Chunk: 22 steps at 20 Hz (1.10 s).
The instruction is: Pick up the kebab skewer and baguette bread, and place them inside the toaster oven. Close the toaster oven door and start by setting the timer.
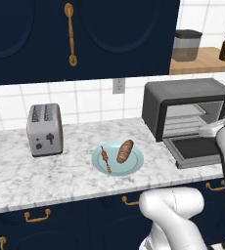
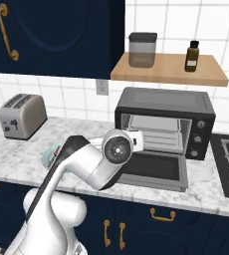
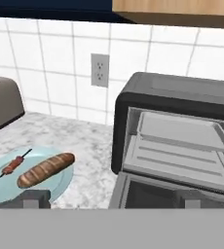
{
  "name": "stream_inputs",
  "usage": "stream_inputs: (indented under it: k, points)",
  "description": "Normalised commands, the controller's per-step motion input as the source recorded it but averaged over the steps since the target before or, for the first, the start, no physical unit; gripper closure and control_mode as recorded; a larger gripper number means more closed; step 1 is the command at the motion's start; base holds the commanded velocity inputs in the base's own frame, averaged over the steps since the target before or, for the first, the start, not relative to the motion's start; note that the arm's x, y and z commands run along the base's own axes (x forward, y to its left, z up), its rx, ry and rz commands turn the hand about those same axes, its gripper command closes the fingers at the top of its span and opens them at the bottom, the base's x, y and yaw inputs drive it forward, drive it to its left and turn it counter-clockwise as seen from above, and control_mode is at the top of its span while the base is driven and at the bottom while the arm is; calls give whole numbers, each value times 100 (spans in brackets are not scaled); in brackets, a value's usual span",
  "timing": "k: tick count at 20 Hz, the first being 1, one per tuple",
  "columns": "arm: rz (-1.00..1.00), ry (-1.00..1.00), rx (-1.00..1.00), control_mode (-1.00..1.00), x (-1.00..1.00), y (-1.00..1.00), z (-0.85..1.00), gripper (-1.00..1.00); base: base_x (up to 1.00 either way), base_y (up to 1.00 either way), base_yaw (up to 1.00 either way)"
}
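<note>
The two-finger gripper [image 3: 111, 198] stands wide open, holding nothing; the thin dark-chunked kebab skewer [image 1: 105, 159] and golden-brown baguette bread [image 1: 125, 151] lie on a pale blue plate [image 1: 134, 166], at nine o'clock from the black toaster oven [image 1: 183, 95]; its lowered glass door [image 1: 195, 149] could snag the arm's reach.

toaster oven door [image 1: 196, 149] down, cavity open

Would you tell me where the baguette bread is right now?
The baguette bread lies on the light blue plate beside the kebab skewer, between the silver toaster and the toaster oven.
</note>
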Motion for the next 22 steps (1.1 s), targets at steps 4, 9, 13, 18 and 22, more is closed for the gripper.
stream_inputs:
  k: [4,9,13,18,22]
  points:
    - [0,-31,17,-100,26,-59,-13,-100,0,0,0]
    - [0,-8,7,-100,59,-47,-9,-100,0,0,0]
    - [0,12,4,-100,78,-7,-1,-100,0,0,0]
    - [2,-17,8,-100,43,-9,-37,-100,0,0,0]
    - [0,-13,1,-100,57,-5,-19,-100,0,0,0]
